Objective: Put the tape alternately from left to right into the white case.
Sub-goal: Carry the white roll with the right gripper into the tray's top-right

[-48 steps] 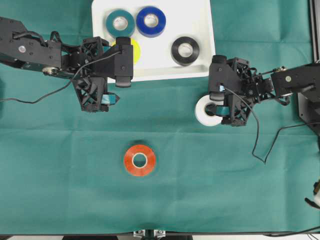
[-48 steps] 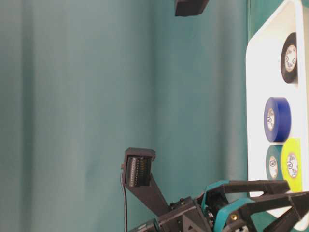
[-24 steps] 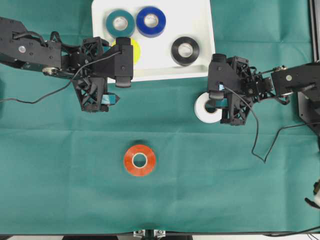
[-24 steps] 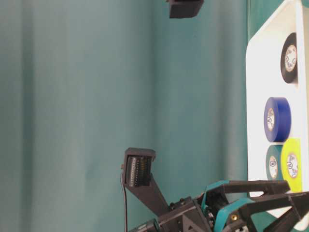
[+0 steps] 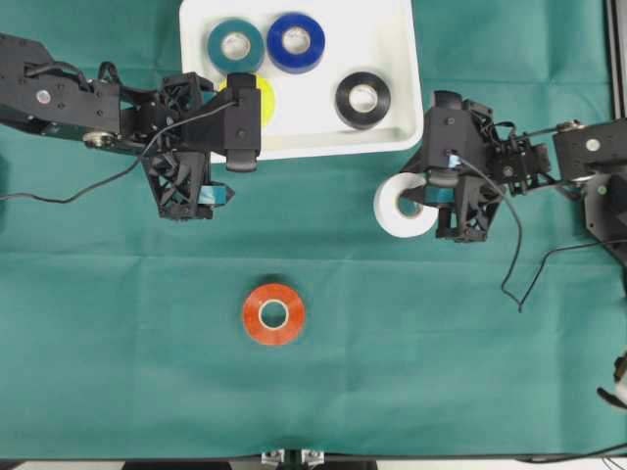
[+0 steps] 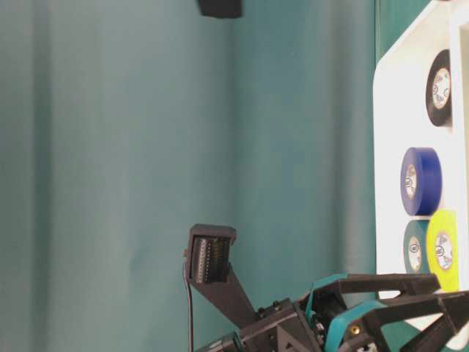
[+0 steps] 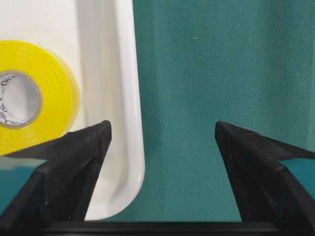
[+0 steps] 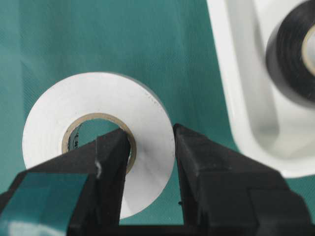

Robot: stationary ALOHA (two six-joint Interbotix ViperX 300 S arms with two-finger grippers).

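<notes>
We have the right end effector (image 8: 150, 162) clamped across the wall of the white roll (image 8: 98, 142), one finger in its core and one outside, just beside the white case (image 5: 392, 98) on the tabletop (image 5: 441, 343). The roll looks light, stiff and glossy, so we judge this wall grip right. Our left end effector (image 7: 162, 142) stands wide open and empty by the yellow roll (image 7: 34, 93).

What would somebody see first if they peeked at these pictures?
Probably the right gripper pinching the white roll beside the white case, one finger poking through its hole. Then the bright orange roll alone on the green cloth, and the left gripper wide open by the case's corner near the yellow roll.
</notes>
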